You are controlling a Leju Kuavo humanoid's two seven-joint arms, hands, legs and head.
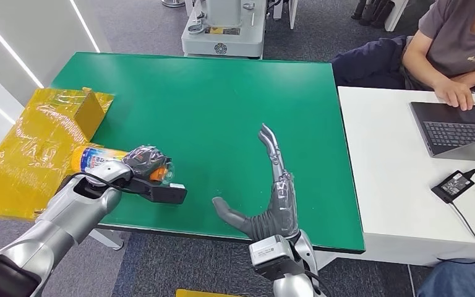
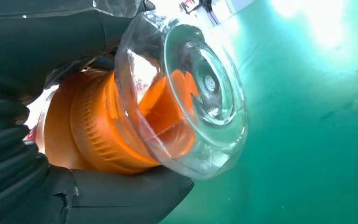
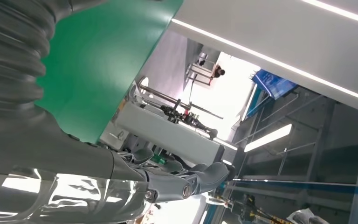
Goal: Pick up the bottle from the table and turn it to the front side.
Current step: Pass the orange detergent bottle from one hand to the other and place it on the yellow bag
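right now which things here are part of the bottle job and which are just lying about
Part of the job:
bottle, held by the left hand
right hand, open above the green table

Just lying about:
yellow box
laptop
power adapter
person

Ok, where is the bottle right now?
In the head view, the bottle lies sideways in the left hand at the green table's left front, beside the yellow box.
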